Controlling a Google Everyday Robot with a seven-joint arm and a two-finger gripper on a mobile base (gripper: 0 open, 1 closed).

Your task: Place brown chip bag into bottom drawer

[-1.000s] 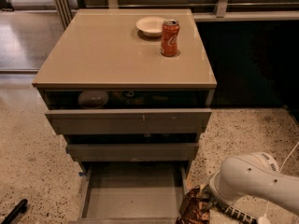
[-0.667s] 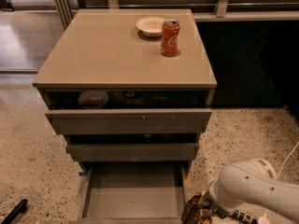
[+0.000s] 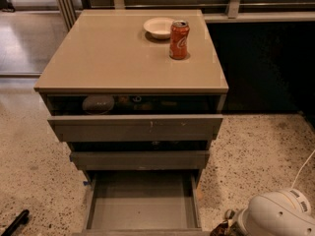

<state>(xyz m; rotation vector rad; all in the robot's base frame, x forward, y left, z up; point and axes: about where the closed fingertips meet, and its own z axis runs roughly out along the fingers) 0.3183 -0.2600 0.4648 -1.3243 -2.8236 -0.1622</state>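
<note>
The bottom drawer (image 3: 142,203) is pulled out at the foot of the grey cabinet, and its flat grey floor holds nothing. My white arm (image 3: 278,215) is at the lower right, on the floor side of the drawer's right wall. My gripper (image 3: 229,221) is at the frame's bottom edge, mostly cut off. Only a dark sliver of the brown chip bag (image 3: 220,229) shows beside it, outside the drawer and to the right of its front corner.
An orange soda can (image 3: 179,39) and a white bowl (image 3: 159,27) stand on the cabinet top (image 3: 113,58). The top drawer (image 3: 135,127) and middle drawer (image 3: 140,159) stand partly out above the bottom one. A black object (image 3: 15,222) lies on the speckled floor at the lower left.
My arm has moved down and to the right. The chip bag has dropped with it and is nearly out of the frame.
</note>
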